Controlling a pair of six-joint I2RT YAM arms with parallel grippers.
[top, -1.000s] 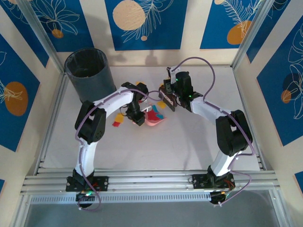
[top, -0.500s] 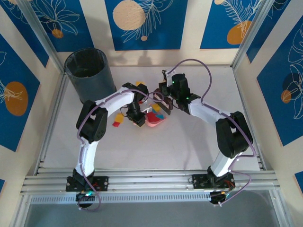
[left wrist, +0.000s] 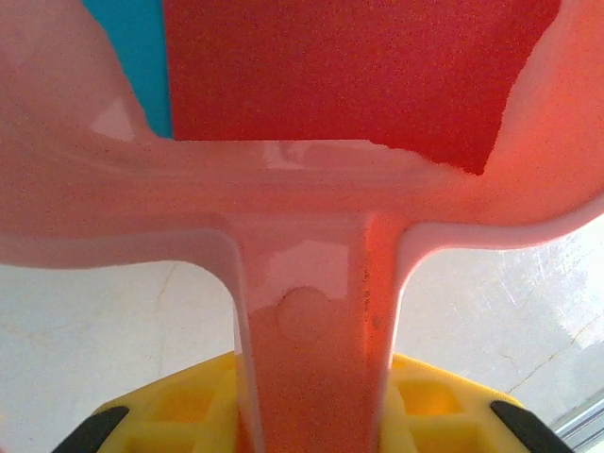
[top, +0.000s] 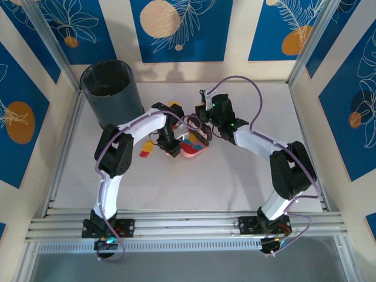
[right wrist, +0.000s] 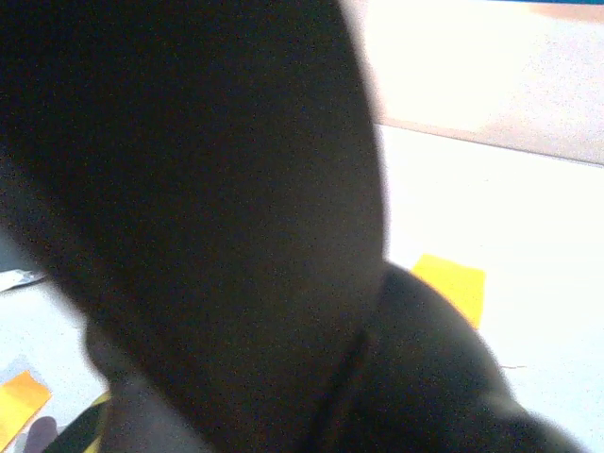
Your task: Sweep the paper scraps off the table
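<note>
Shifted left toward frame centre, the right gripper (top: 205,133), fingers hidden so I cannot tell their state, seems to sweep scraps (top: 189,143) into the dustpan (top: 195,152) clamped by the left gripper (top: 172,147); next, scraps lying centre-left on the table (top: 235,176) likely need brushing in.

dustpan (top: 195,152) pink | paper scraps (left wrist: 330,66) inside dustpan red, teal; left of dustpan orange-yellow, red | table (top: 235,182) pale grey-white | bin (top: 111,94) behind-left of dustpan dark grey | walls (top: 182,35) blue-and-cream, white leaf outlines, orange discs | cables (top: 247,79) purple
</note>
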